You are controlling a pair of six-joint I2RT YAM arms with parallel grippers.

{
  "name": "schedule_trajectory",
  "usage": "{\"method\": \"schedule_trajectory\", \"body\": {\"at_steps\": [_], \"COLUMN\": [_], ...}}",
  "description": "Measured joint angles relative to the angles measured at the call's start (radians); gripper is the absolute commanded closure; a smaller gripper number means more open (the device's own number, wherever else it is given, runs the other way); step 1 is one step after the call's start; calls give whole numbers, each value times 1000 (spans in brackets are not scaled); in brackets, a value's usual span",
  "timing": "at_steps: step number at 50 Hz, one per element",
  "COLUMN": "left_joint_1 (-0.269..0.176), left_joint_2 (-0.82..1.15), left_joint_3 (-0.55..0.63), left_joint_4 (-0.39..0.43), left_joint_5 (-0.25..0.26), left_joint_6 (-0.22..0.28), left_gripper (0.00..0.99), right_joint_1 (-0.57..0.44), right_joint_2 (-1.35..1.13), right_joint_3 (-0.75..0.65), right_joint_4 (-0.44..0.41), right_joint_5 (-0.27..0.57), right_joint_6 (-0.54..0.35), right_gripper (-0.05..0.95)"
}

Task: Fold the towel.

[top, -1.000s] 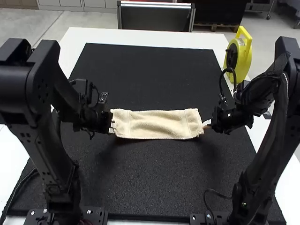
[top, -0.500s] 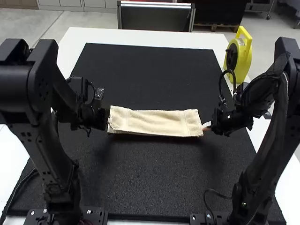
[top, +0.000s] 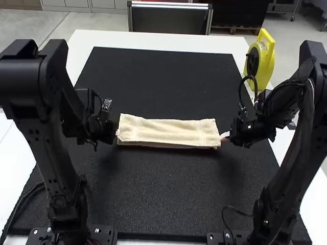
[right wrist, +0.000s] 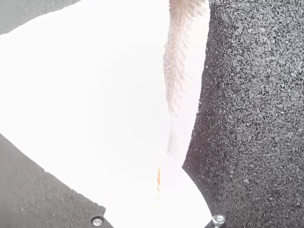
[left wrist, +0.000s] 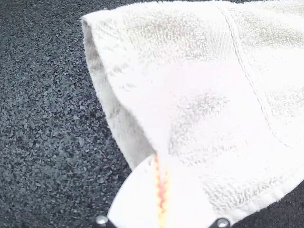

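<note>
My left gripper (top: 117, 133) is at the left end of the cream towel (top: 168, 132) in the high view, my right gripper (top: 226, 136) at its right end. The towel lies as a long, narrow folded strip between them. In the left wrist view, the left gripper (left wrist: 162, 159) is shut on the towel's end edge, with the towel (left wrist: 199, 95) showing layers parted at that side. The right wrist view has the right gripper (right wrist: 159, 168) shut on an end edge of the towel (right wrist: 95, 85), which looks washed out there.
A black mat (top: 163, 189) covers most of the white table (top: 153, 39). A yellow reel (top: 260, 58) stands at the right rear edge, behind the right arm. A thin cable curls on the mat near the right arm's base.
The left gripper has moved slightly outward to the left, and the towel's left end has shifted with it. The towel's front edge sits a bit farther back. The right gripper has hardly moved.
</note>
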Motion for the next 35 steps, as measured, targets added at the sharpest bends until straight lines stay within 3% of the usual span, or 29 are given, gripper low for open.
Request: {"method": "schedule_trajectory", "body": {"at_steps": [22,27,32,35], "left_joint_1": [0,0,0,2], "left_joint_2": [53,53,53,53], "left_joint_3": [0,0,0,0], "left_joint_4": [86,93,95,94], "left_joint_5": [-19,-27,-47,-58], "left_joint_6": [5,8,10,10], "left_gripper": [959,821,526,439], "right_joint_1": [0,0,0,0], "right_joint_2": [56,56,56,56], "right_joint_3": [0,0,0,0], "right_joint_4": [38,45,53,59], "right_joint_5": [-14,-20,-21,-21], "right_joint_6": [15,21,35,42], "right_gripper": [916,761,557,464]}}
